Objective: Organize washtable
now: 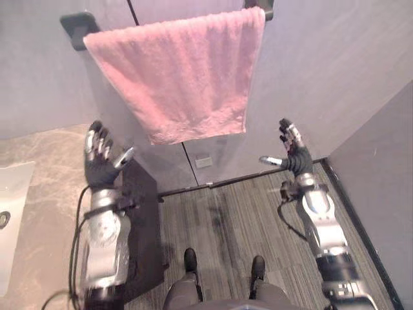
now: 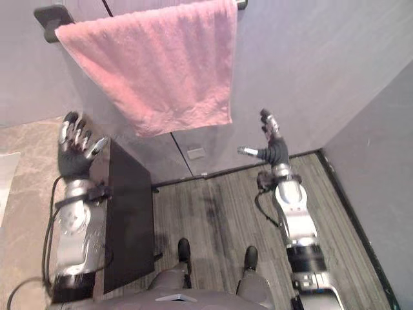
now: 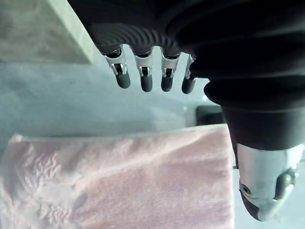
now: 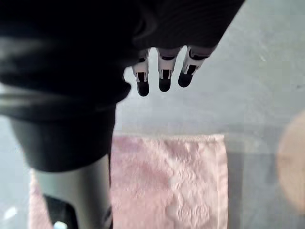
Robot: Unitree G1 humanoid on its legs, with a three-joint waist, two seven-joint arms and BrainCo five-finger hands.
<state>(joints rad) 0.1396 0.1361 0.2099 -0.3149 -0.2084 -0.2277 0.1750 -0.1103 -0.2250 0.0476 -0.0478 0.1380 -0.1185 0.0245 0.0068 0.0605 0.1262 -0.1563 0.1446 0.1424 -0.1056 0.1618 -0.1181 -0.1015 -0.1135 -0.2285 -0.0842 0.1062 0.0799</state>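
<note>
A pink towel (image 1: 177, 74) hangs spread over a dark rail (image 1: 79, 27) on the grey wall ahead, its lower edge well above the floor. My left hand (image 1: 100, 158) is raised below the towel's left side, open with fingers straight, touching nothing. My right hand (image 1: 292, 152) is raised below and to the right of the towel, also open and empty. The towel (image 3: 119, 181) shows past the straight fingers (image 3: 143, 76) in the left wrist view, and the towel (image 4: 171, 181) hangs beyond the fingers (image 4: 164, 76) in the right wrist view.
A marble washtable top (image 1: 48, 194) with a white basin (image 1: 10, 213) lies at the left, its dark side panel (image 1: 145, 226) facing the striped floor (image 1: 239, 213). A grey wall (image 1: 381, 174) closes the right side. A small socket plate (image 1: 203, 161) sits low on the wall.
</note>
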